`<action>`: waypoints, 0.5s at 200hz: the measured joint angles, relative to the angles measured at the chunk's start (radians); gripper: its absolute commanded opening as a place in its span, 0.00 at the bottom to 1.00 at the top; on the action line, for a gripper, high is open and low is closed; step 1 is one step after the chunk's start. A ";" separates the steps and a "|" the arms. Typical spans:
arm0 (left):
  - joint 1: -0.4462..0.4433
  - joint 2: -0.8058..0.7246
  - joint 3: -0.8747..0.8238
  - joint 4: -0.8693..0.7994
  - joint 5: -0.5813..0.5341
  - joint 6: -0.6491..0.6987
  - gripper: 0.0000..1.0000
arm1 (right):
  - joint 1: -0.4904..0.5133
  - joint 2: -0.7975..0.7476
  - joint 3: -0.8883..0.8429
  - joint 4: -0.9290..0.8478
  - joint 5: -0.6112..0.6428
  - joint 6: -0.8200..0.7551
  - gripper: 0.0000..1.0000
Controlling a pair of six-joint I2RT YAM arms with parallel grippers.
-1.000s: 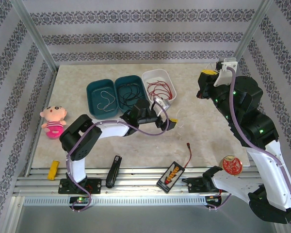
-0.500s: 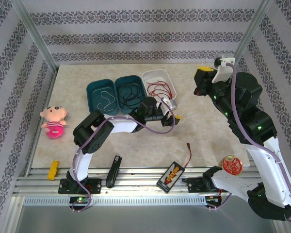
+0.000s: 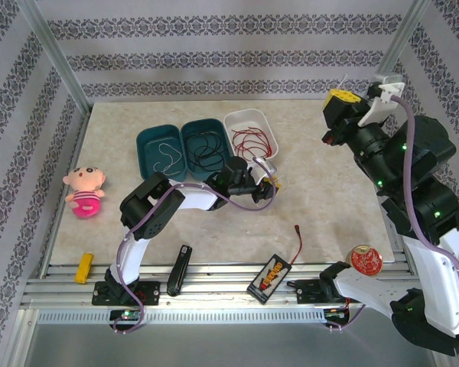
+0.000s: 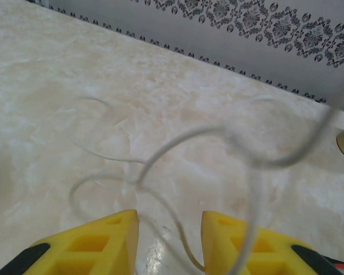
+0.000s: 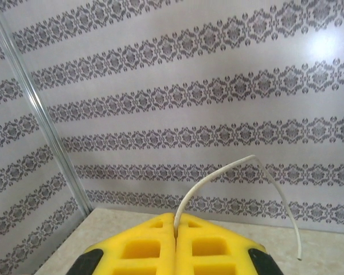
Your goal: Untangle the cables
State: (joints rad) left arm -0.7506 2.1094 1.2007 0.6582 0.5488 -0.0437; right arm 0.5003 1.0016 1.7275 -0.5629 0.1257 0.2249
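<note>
Three little trays sit in a row around 11 to 12 o'clock on the table (image 3: 329, 199). The left teal tray (image 3: 144, 142) has a white coil (image 3: 162, 157) in it, the next teal tray (image 3: 188, 130) holds the black cable (image 3: 205, 151), and the white tray (image 3: 236, 118) has the red cable (image 3: 250, 139).

The left gripper (image 3: 269, 183) is stretched out low, pretty much dead centre, just at the 6 o'clock side of the white tray. From its wrist cam, the yellow fingers (image 4: 103, 240) are apart with a narrowish gap. A white cable (image 4: 189, 135) loops on the marble in front of them, and one strand runs right through that gap. The fingers aren't pinching it as far as I can see. Another strand goes blurry up toward 2 o'clock.

The right gripper (image 3: 338, 98) is lifted high over the 2 o'clock corner. On its own cam the right gripper (image 5: 176, 220) is squeezed fully together on a white cable (image 5: 218, 170), whose free end arcs up and over to the right. I honestly can't tell if that's the same wire as the one by the left fingers.

Other stuff: a doll (image 3: 84, 191) at 9 o'clock, a yellow block (image 3: 84, 267) and a black bar (image 3: 180, 269) along the near edge, a black-and-yellow box (image 3: 270, 275) with its red lead (image 3: 298, 241) at 6, and a red can (image 3: 365, 260) at 5.
</note>
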 measured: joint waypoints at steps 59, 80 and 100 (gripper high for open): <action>0.000 0.012 -0.010 -0.024 -0.006 -0.023 0.02 | 0.000 -0.034 0.031 0.079 0.000 -0.041 0.00; 0.000 0.023 -0.010 -0.027 -0.010 -0.029 0.00 | 0.000 -0.050 0.031 0.105 0.002 -0.050 0.00; 0.001 0.024 -0.010 -0.026 -0.010 -0.042 0.00 | 0.000 -0.059 0.032 0.105 0.015 -0.068 0.00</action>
State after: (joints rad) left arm -0.7494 2.1330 1.1908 0.6323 0.5388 -0.0853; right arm 0.5003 0.9428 1.7592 -0.4583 0.1406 0.1566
